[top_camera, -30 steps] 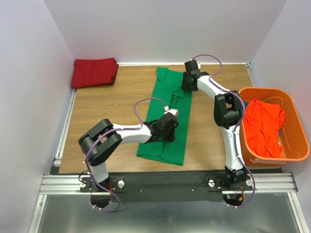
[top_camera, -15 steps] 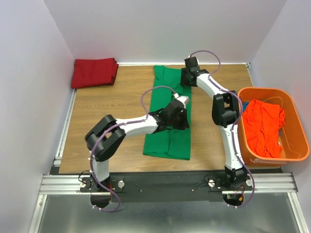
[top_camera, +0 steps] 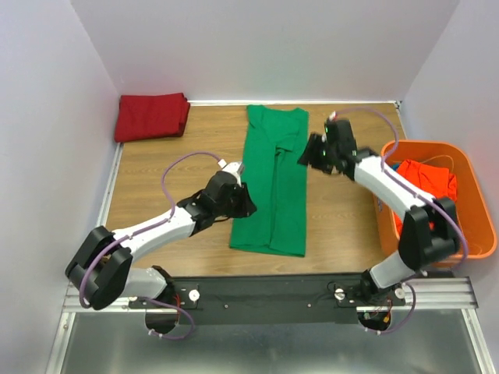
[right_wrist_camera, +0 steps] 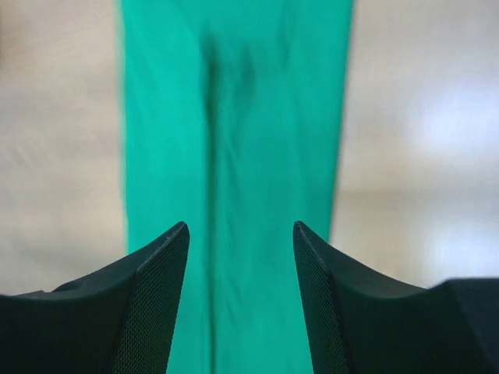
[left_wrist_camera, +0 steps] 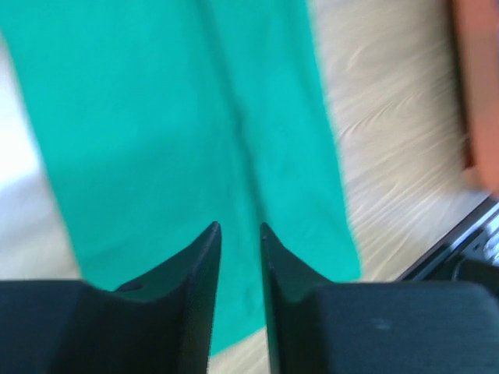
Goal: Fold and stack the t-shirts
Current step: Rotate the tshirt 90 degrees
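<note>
Watching the green t-shirt point(top_camera: 273, 187): it lies mid-table as a long narrow strip, sleeves tucked in, running from the far edge toward the arm bases. Your left gripper point(top_camera: 236, 201) sits at the strip's left edge, jaws only narrowly apart, nothing between them. Your right gripper point(top_camera: 312, 153) hangs just off the right edge nr the collar end, jaws wide, empty. The dark red t-shirt point(top_camera: 152, 117) lies folded in the far-left corner. The orange-red t-shirt point(top_camera: 421, 195) sits crumpled in the basket point(top_camera: 427, 144).

Risks, imo: w/ a gap that narrow, the left may pinch only the top layer, so the strip peels open on the cross-fold. If the 2 arms lift unevenly, the cloth skews & the stack goes crooked.
</note>
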Tool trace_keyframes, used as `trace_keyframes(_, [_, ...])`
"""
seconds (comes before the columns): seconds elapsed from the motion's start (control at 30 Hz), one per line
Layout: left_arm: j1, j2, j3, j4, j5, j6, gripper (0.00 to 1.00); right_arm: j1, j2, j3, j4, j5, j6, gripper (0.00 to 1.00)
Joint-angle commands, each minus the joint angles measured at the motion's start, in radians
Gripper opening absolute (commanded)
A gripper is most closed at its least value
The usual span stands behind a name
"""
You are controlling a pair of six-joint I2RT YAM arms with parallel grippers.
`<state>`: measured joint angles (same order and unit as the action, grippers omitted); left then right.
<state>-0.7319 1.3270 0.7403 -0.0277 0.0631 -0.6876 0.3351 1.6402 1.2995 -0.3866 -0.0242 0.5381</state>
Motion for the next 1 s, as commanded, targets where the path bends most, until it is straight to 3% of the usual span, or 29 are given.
trace_keyframes(0.0, [0.043, -0.107, -0.135, -0.051, -0.008, -0.049, 0.38, 0.039, -0.203, -0.386, 0.034, -0.106, 0.15, 0.61])
trace_keyframes(0.23, [0.086, -0.195, -0.208, -0.101, -0.016, -0.035, 0.39, 0.096, -0.457, -0.722, 0.064, -0.2, 0.307, 0.54])
trace_keyframes(0.37, [0.088, -0.242, -0.268, -0.118, -0.01, -0.079, 0.4, 0.122, -0.493, -0.827, 0.089, -0.258, 0.359, 0.53])
trace_keyframes(0.63, [0.081, -0.304, -0.406, -0.101, 0.043, -0.179, 0.4, 0.147, -0.533, -0.965, 0.089, -0.321, 0.392, 0.52])
trace_keyframes(0.97, [-0.001, -0.31, -0.432, -0.078, 0.03, -0.225, 0.4, 0.147, -0.534, -1.031, 0.091, -0.37, 0.393, 0.52])
